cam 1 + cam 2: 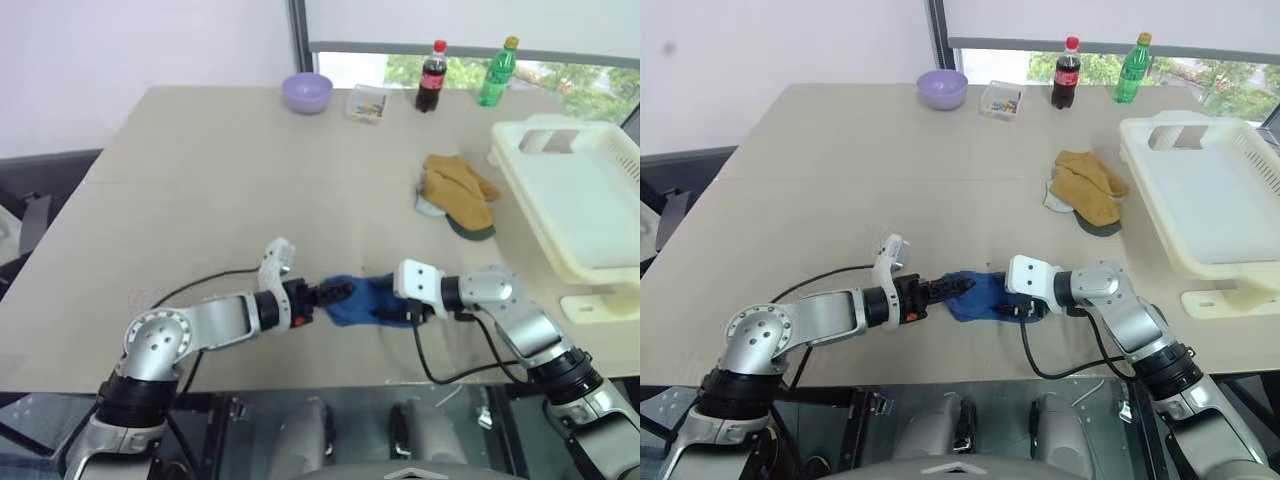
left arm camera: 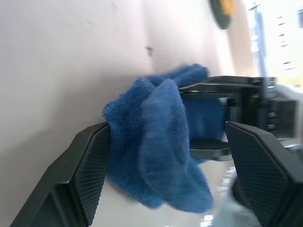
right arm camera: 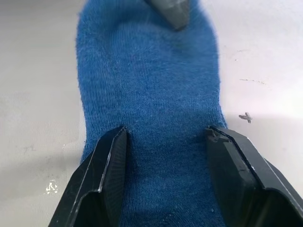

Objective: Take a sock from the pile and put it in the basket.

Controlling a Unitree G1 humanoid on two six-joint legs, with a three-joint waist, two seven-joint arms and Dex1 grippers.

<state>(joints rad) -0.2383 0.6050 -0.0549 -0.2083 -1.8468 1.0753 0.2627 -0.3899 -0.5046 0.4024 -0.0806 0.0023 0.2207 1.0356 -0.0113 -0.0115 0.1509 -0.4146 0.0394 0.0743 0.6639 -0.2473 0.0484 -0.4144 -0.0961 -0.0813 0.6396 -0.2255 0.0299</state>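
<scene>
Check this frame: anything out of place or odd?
Yes. The blue sock is stretched between the right gripper and the left gripper near the table's front edge, far from the basket.

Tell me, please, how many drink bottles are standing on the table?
2. A cola bottle with a red cap and a green bottle with a yellow cap stand side by side at the table's far edge by the window, right of the small clear box.

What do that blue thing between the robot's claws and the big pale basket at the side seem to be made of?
The blue sock looks like soft knitted fabric: fuzzy ribbed weave, limp folds. The large cream-white rectangular basket looks like moulded plastic: smooth, matte to slightly glossy walls, slotted sides, cut-out handle.
</scene>
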